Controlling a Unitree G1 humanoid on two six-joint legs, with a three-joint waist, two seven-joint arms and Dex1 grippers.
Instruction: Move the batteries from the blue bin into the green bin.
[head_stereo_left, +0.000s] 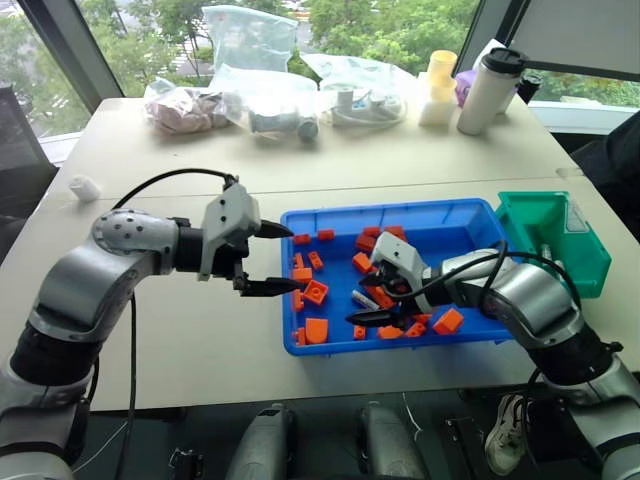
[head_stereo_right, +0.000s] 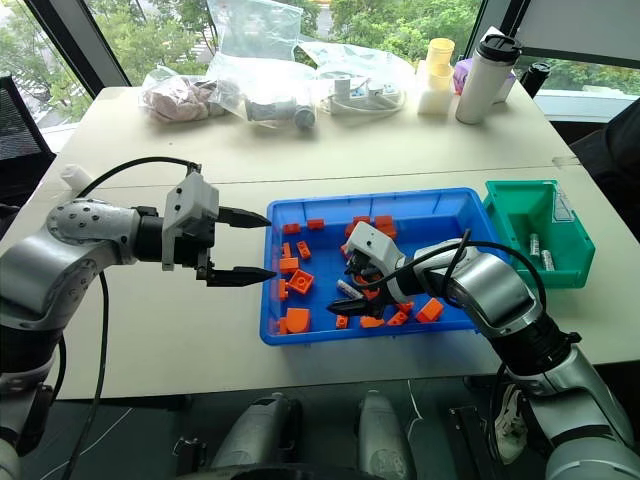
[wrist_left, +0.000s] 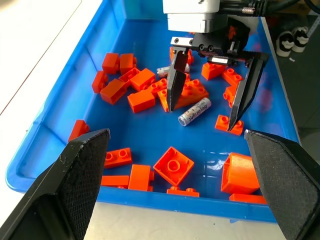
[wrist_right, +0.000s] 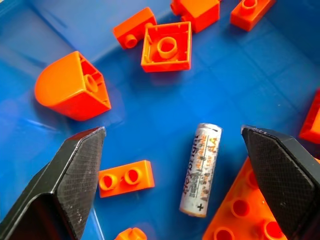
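Note:
The blue bin sits on the table with orange bricks scattered in it. A silver battery lies on its floor, and a second battery is partly hidden among bricks. My right gripper hangs low inside the bin, open, its fingers on either side of the nearer battery and apart from it. Open as well, my left gripper hovers at the bin's left rim with nothing in it. To the right stands the green bin, holding two batteries.
Clear plastic bags, a white tumbler and a yellow cup stand along the table's back edge. A small white object lies at the far left. The green bin sits close to the table's right edge.

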